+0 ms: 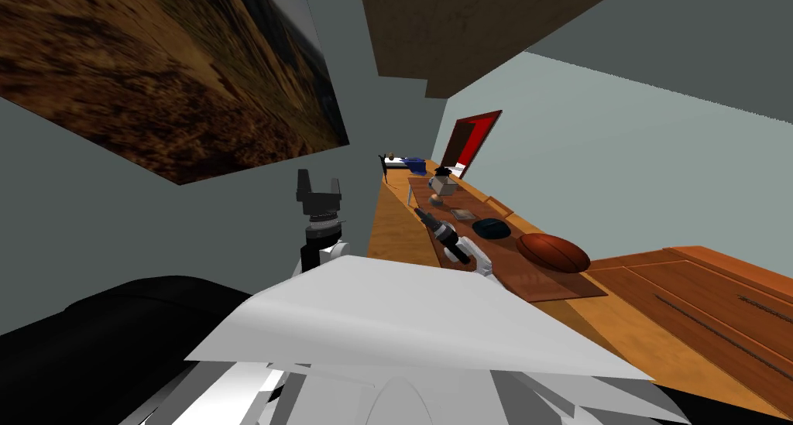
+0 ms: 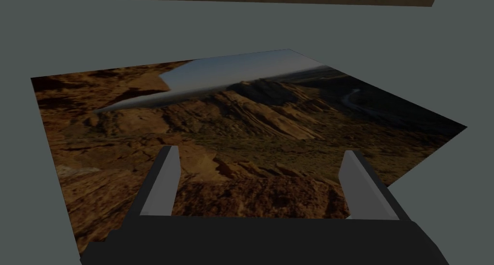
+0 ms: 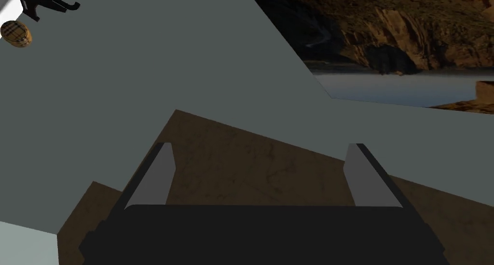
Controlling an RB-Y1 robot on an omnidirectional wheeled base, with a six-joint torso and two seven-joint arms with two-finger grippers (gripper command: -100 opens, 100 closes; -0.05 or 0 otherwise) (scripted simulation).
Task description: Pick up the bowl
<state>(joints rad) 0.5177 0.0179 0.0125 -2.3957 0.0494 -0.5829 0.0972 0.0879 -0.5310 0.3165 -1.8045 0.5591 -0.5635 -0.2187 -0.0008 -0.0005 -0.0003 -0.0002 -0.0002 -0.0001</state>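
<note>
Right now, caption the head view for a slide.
Right pincer pointing up, apart from the dark bowl on the table; left pincer raised.

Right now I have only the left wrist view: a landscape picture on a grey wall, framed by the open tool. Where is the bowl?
Observer: The head view shows a dark, rounded bowl on a brown table on a wooden floor, off to your right.
Operator: Is anything crowding it?
Observer: A brown ball lies beside it on the table, on the side nearer you.
Operator: And the right tool?
Observer: The right tool is open and holds nothing. It points up at a brown cupboard, not at the bowl.
</note>
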